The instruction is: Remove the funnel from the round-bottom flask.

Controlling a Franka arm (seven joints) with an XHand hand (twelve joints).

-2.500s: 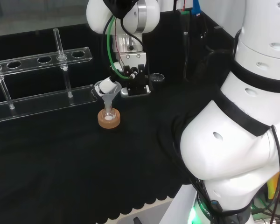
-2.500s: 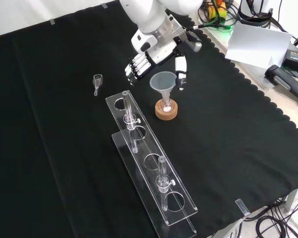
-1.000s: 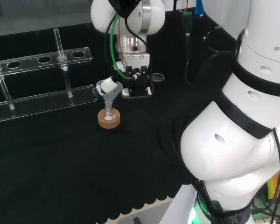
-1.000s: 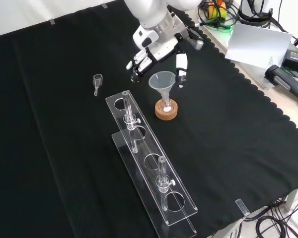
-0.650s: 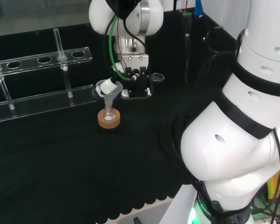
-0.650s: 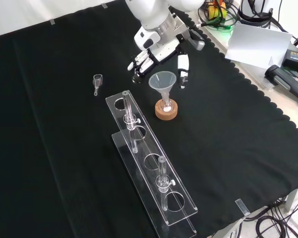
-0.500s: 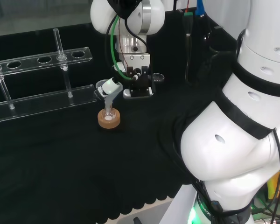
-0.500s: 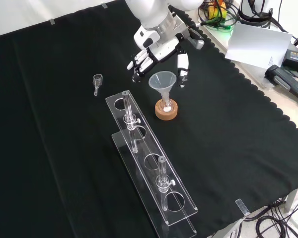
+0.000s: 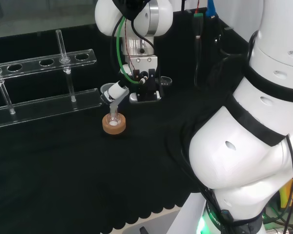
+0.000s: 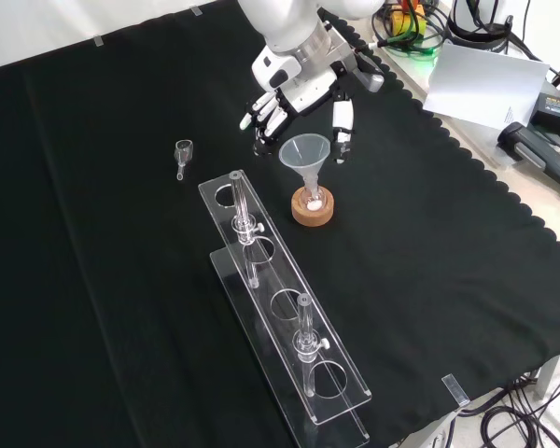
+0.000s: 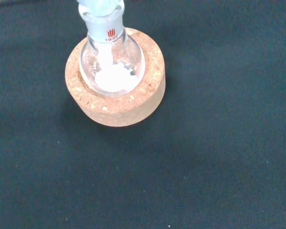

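A clear funnel (image 10: 304, 152) stands with its stem in the neck of a small round-bottom flask (image 10: 312, 198), which rests on a cork ring (image 10: 314, 213). The flask (image 11: 111, 67) holds a little white powder and sits in the cork ring (image 11: 150, 90) in the wrist view. My hand (image 10: 301, 91) hovers just beyond the funnel in the front view, open, with the fingers (image 10: 262, 114) spread to one side of the rim and the thumb (image 10: 340, 131) to the other. From the head view the thumb (image 9: 118, 89) lies over the funnel (image 9: 109, 99) above the cork ring (image 9: 114, 125). I cannot tell whether it touches.
A long clear test tube rack (image 10: 289, 317) with upright tubes lies just left of the flask in the front view; the rack (image 9: 44, 83) is at the left in the head view. A small glass piece (image 10: 182, 154) lies on the cloth beyond it. Papers and devices (image 10: 504, 93) crowd the bench's right edge.
The hand has drawn slightly up and away, and its fingers have straightened and spread. In the head view the thumb now overlaps the funnel's rim. Funnel and flask have not moved.
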